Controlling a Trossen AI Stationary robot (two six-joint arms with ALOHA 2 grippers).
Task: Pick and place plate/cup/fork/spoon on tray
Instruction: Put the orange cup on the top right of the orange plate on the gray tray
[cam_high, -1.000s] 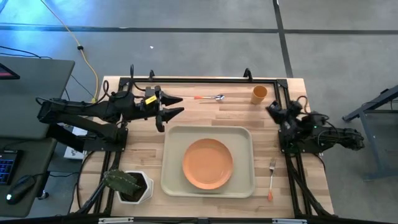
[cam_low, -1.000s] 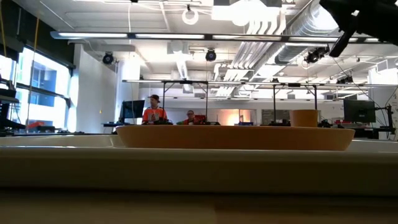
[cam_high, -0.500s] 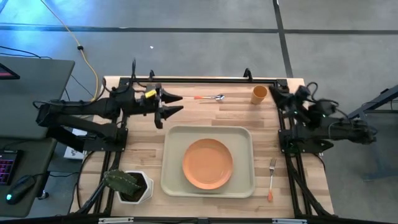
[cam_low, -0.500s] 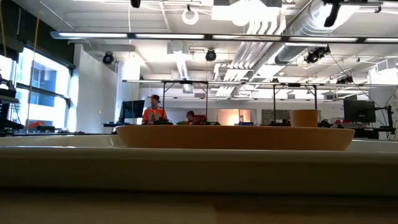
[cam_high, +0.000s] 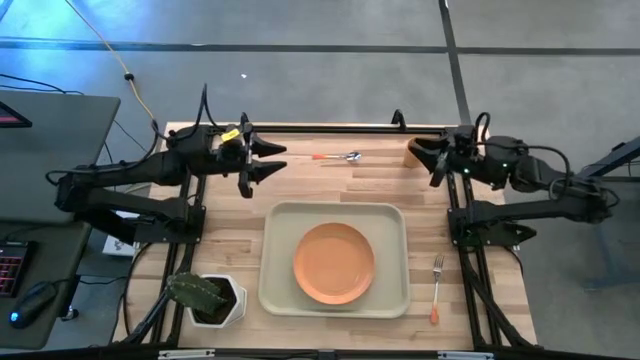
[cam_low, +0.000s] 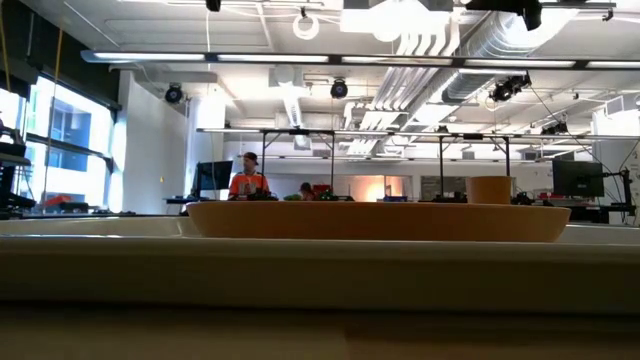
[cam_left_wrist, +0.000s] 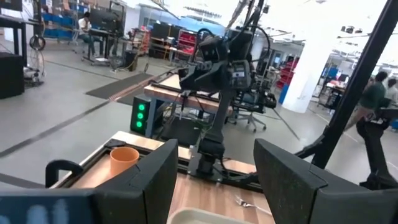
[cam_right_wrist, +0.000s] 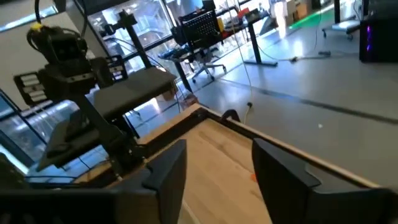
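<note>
The orange plate (cam_high: 333, 263) lies flat in the beige tray (cam_high: 282, 225) at the table's middle; the low view shows the plate's edge (cam_low: 375, 220) above the tray's rim (cam_low: 300, 265). The orange-yellow cup (cam_high: 414, 153) stands upright at the far right and also shows in the low view (cam_low: 490, 189) and the left wrist view (cam_left_wrist: 124, 162). The spoon (cam_high: 340, 157) lies near the far edge. The fork (cam_high: 437, 288) lies right of the tray. My right gripper (cam_high: 428, 160) is open, high over the cup, pointing left. My left gripper (cam_high: 283, 160) is open and empty, left of the spoon.
A white square pot with a green plant (cam_high: 205, 297) stands at the near left corner. A black frame (cam_high: 320, 130) runs along the table's far and side edges. Bare wood lies between the spoon and the tray. People sit at desks in the room behind (cam_low: 247, 183).
My right gripper has risen from its place at the table's right edge and swung toward the far edge and leftward, ending over the cup. My left gripper has drawn back a little toward the far left. The dishes and cutlery have stayed put.
</note>
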